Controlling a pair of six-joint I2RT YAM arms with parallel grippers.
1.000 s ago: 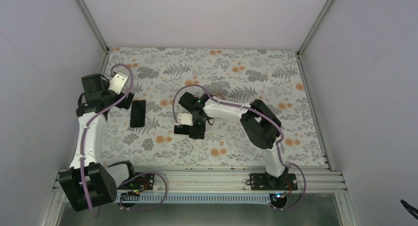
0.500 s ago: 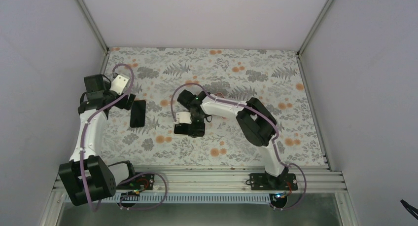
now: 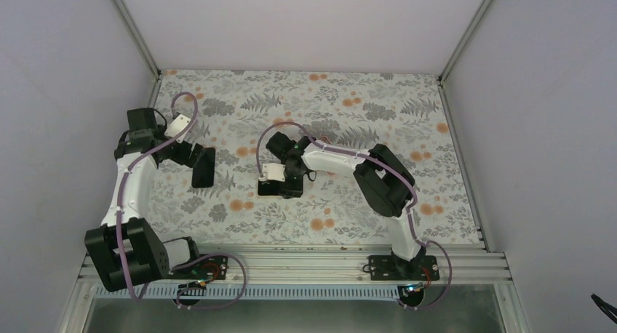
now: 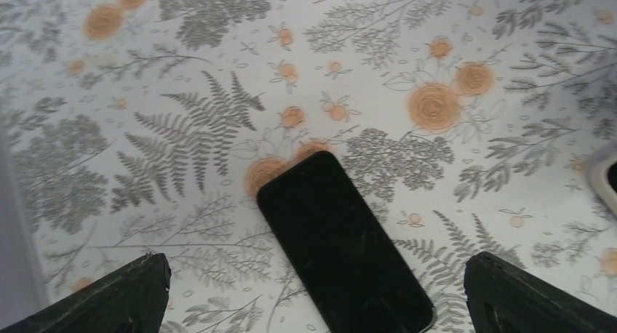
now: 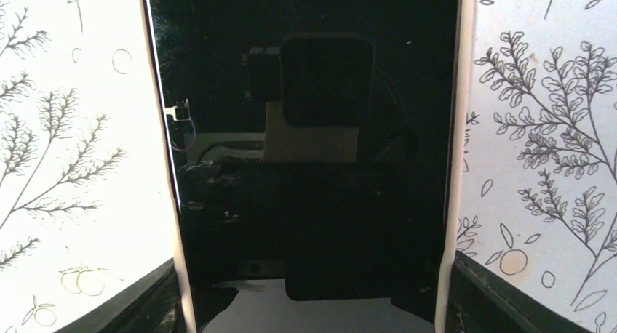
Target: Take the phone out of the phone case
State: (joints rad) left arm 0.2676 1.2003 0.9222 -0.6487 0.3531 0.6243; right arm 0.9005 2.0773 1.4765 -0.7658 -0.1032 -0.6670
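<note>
Floral table (image 3: 359, 222), two arms on it, and the phone is still in its case. Left arm (image 3: 127, 191) reaches to the far left. Right arm (image 3: 378, 180) folds in toward centre. A separate thing lies flat on the left side of the table, a bare black slab. The phone case (image 3: 269, 190) sits mid-table, well apart to the right of it. Key relation: the slab is right under and ahead of the left gripper (image 3: 190, 155), so the left arm is clearly the nearer one; the right arm is busy at the case. In the overhead view the slab's long axis runs roughly near-far, with a slight tilt. In the left wrist view the slab (image 4: 342, 249) runs diagonally, its far end up-left and its near end down-right, passing between the spread fingers. So the jaws are not square to its long edges, and I judge any grasp would need a wrist turn first. Left gripper (image 4: 314, 289) is spread wide and holding nothing; both fingers (image 4: 109, 300) sit off the phone. Right gripper (image 5: 313, 304) is closed down to case width. Its fingers (image 5: 145, 304) sit against both pale long rims of the phone case (image 5: 313, 202), which looks pinned or held. The square reflection of the wrist camera shows in the phone's dark screen. Extraction does not look done, judging from the layout.
</note>
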